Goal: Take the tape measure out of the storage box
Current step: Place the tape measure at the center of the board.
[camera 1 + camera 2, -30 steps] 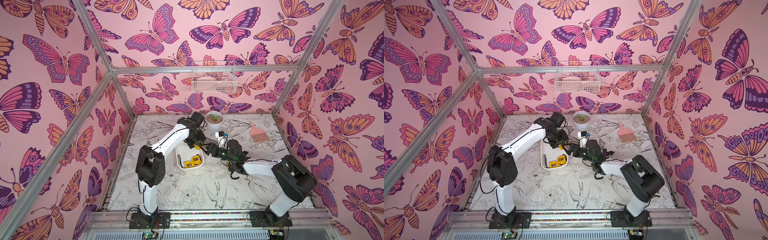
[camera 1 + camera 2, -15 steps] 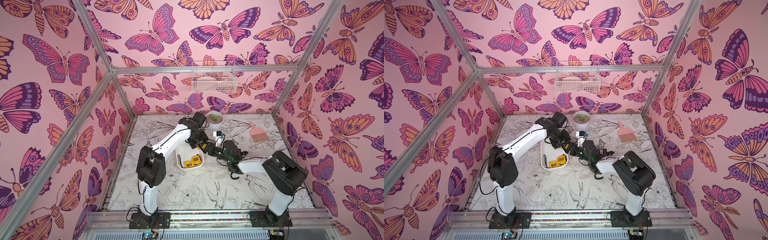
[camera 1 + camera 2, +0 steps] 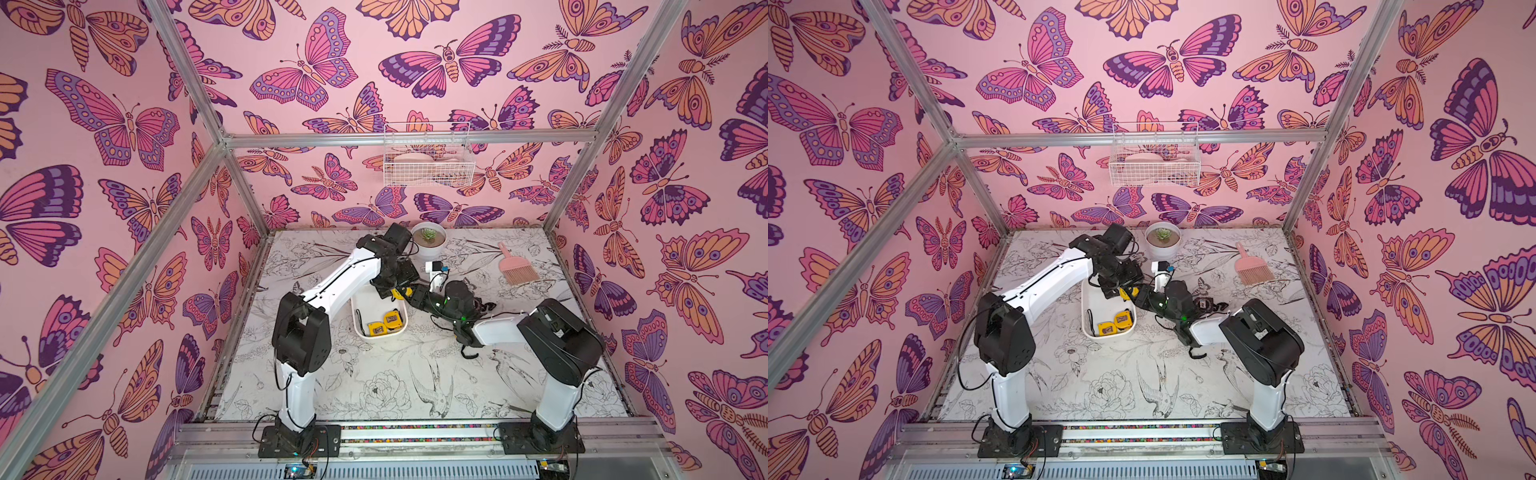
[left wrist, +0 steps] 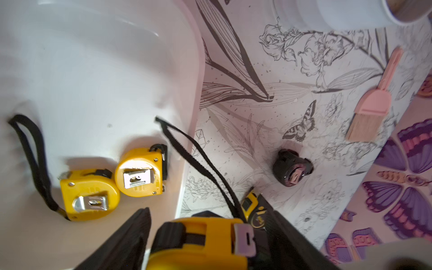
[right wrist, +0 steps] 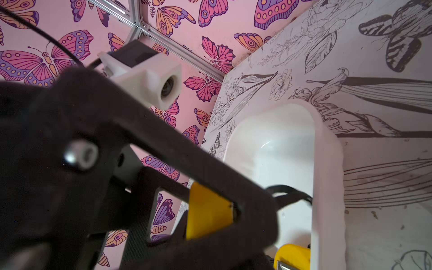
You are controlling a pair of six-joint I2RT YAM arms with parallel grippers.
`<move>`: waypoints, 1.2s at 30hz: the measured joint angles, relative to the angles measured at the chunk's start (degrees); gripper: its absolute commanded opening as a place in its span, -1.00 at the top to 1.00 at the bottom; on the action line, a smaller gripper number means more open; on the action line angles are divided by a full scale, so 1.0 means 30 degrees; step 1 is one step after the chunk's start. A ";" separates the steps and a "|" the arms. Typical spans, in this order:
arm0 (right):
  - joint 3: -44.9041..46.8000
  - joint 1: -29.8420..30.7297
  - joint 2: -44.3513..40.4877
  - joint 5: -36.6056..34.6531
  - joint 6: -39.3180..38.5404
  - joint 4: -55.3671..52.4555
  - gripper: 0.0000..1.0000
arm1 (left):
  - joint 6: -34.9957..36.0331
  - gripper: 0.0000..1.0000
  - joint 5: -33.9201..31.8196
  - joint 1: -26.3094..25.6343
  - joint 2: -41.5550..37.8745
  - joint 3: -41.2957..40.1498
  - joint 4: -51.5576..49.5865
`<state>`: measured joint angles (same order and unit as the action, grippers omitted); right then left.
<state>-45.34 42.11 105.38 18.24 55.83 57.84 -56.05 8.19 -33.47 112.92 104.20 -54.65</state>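
Both top views: the tape measure [image 3: 397, 293] hangs over the edge of the storage box [image 3: 356, 322], between the left gripper [image 3: 392, 290] and the right gripper [image 3: 411, 293]. Left wrist view: the left gripper stands apart around it. Right wrist view: the right gripper seems clamped on it. It should hold tight and lift away slowly. No writing can be read.

Storage box [image 4: 93, 70] was glossy smooth white plastic, tape measure [image 4: 198, 243] was yellow plastic with woven black cloth strap [image 4: 190, 156].
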 measured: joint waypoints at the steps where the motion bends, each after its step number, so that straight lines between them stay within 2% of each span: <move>1: 0.0022 0.0000 0.0000 0.0058 -0.0036 0.0000 0.88 | 0.0153 -0.99 -0.0007 -0.0058 0.0000 0.0015 -0.0007; 8: 0.2200 -0.1122 -0.1071 0.0801 0.0015 -0.0284 0.87 | 0.1785 -0.99 -0.1049 0.0554 -0.0721 0.0408 -0.0415; 13: 0.4182 -0.3483 -0.2914 0.1421 -0.0146 -0.1698 0.86 | 0.3359 -0.99 -0.1800 0.1829 -0.1661 0.0962 -0.0641; 17: 0.3963 -0.5523 -0.3869 0.2208 -0.1035 -0.4240 0.84 | 0.5107 -0.98 -0.1945 0.2062 -0.1530 0.1107 -0.0903; 21: 0.2725 -0.6615 -0.3198 0.3497 -0.1858 -0.5632 0.79 | 0.6863 -0.96 -0.1894 0.1552 -0.0503 0.1071 -0.1450; 26: 0.1676 -0.7395 -0.0627 0.5085 -0.1719 -0.4940 0.73 | 0.8429 -0.92 -0.2324 0.0408 0.1290 0.0925 -0.2375; 31: 0.1064 -0.7650 0.1362 0.6025 -0.1647 -0.4838 0.69 | 0.9224 -0.93 -0.2616 -0.0321 0.1654 0.0299 -0.2965; 36: 0.0415 -0.7657 0.1268 0.5901 -0.2892 -0.6696 0.46 | 0.9901 -0.93 -0.2681 -0.0372 0.1698 -0.0051 -0.3315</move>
<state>-44.10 19.14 109.19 35.94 47.16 37.76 -26.35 0.14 -34.59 118.02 104.05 -64.60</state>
